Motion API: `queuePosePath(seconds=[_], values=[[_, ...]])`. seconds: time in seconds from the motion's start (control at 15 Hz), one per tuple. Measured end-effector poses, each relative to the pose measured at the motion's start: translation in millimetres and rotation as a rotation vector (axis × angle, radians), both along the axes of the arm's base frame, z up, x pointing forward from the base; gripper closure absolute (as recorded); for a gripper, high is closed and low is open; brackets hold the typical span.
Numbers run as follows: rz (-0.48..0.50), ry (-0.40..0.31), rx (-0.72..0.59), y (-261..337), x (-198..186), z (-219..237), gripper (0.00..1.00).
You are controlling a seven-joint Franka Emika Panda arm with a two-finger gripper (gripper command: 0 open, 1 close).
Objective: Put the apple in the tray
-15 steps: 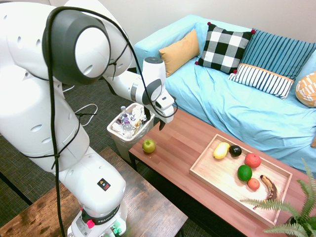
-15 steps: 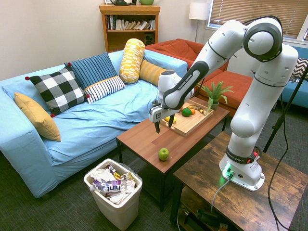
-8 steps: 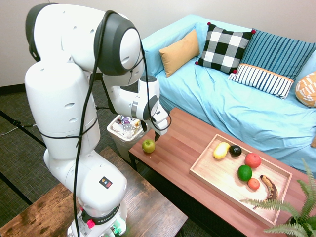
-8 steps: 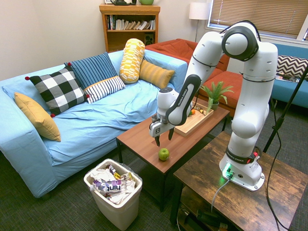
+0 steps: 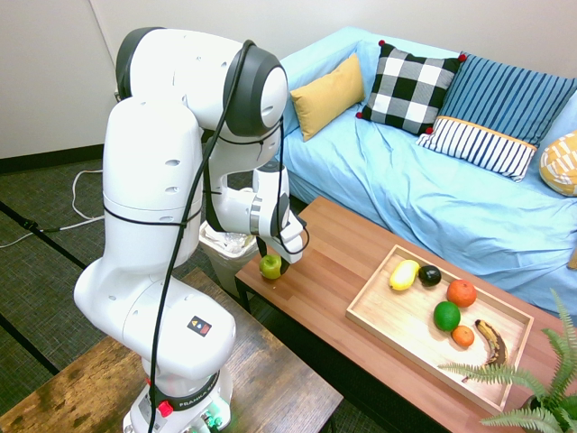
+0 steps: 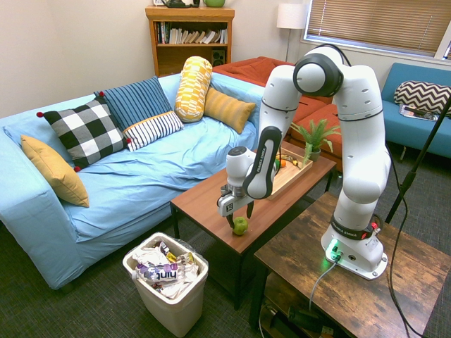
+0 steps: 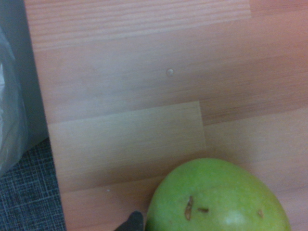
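The gripper (image 6: pixel 241 215) reaches down over the green apple (image 6: pixel 240 226), its fingers spread apart, with the apple low between them; whether either finger touches the skin cannot be told. The apple sits on the reddish-brown wooden table (image 5: pixel 317 255), near the end beside the waste bin (image 6: pixel 169 282). It is nearly round, so no clear long axis shows, and which way its stem points cannot be made out. The wrist view shows its smooth green side with small brown marks.

The shallow light-wood tray (image 5: pixel 379 306) lies well apart from the apple, toward the table's other end, its long sides running roughly along the table. Inside it are a yellow fruit (image 5: pixel 404 275), a dark, nearly black fruit (image 5: pixel 430 275), a larger red-orange fruit (image 5: pixel 461 292), a deep green fruit (image 5: pixel 446 316), a smaller orange fruit (image 5: pixel 462 336) and a browned banana (image 5: pixel 491 343). The banana lies crosswise near one short side, beyond the round fruits as seen from the apple. The fern (image 5: pixel 550 383) stands beside that end of the tray, its fronds reaching over the rim. Bare table lies between apple and tray. The light-blue sofa (image 5: pixel 406 198) runs along one long side of the table.
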State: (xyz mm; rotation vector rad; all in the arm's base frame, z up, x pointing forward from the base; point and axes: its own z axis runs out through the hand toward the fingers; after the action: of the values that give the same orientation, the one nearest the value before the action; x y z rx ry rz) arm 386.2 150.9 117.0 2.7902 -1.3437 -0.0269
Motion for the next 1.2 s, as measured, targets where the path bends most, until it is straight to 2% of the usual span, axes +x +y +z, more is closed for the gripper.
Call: queuePosePath(seconds=[0.4, 0.47, 1.2], values=[[-0.008, 0.015, -0.003, 8, -3, -12, 0.0], [-0.008, 0.017, -0.004, 8, -4, -13, 1.0], [-0.005, 0.012, 0.001, 1, 4, -16, 1.0]])
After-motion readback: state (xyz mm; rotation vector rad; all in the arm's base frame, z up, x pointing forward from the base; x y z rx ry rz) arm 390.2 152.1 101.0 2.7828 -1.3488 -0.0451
